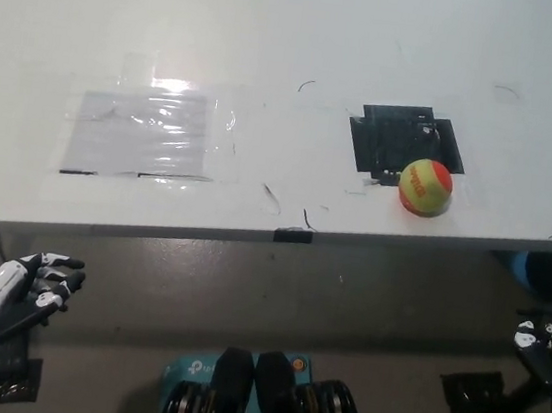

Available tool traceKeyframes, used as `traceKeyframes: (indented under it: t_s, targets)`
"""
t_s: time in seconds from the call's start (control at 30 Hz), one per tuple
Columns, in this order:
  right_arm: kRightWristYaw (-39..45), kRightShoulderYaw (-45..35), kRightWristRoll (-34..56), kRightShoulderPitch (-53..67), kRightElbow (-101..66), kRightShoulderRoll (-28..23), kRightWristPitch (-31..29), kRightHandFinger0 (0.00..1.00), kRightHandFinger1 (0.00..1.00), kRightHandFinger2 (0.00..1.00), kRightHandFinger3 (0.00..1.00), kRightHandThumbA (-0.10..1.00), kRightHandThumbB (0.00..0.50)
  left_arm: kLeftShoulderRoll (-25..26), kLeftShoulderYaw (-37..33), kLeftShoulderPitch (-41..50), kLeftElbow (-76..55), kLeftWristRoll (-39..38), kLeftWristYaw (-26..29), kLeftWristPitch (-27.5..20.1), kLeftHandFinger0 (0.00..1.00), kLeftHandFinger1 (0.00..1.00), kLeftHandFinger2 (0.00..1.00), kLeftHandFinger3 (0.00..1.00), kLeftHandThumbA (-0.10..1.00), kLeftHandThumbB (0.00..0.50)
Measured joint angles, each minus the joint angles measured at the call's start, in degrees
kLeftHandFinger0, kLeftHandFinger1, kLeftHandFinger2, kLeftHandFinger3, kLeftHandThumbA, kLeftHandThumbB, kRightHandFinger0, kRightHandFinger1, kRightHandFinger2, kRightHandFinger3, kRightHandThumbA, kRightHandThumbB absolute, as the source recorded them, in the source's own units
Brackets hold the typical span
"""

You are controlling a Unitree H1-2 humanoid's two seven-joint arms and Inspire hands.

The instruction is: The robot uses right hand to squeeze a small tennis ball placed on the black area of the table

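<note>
A small yellow and orange tennis ball (425,187) rests on the white table (295,48), at the front right corner of the black patch (405,139). Nothing touches it. My black right hand (550,341) hangs low at the right edge of the view, below the table's front edge and well away from the ball, fingers curled and empty. My white left hand (29,289) rests at the lower left, under the table edge, fingers loosely curled and holding nothing.
A clear plastic sheet (144,132) is taped flat on the table's left half. A small black tab (293,235) sits on the front edge. Below the table lie a black bracket (480,393) and a teal box (190,369).
</note>
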Motion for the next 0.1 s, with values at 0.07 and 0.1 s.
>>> traceKeyframes:
  t_s: [0.07, 0.1]
  targets:
    - [-0.7, 0.3, 0.0, 0.0, 0.0, -0.6, 0.0, 0.0, 0.0, 0.04, 0.28, 0.13, 0.201, 0.0, 0.0, 0.2, 0.0, 0.0, 0.0, 0.0, 0.38, 0.46, 0.6, 0.7, 0.76, 0.065]
    - [-0.8, 0.4, 0.0, 0.0, 0.0, -0.6, 0.0, 0.0, 0.0, 0.04, 0.28, 0.13, 0.201, 0.0, 0.0, 0.2, 0.0, 0.0, 0.0, 0.0, 0.38, 0.46, 0.6, 0.7, 0.76, 0.065]
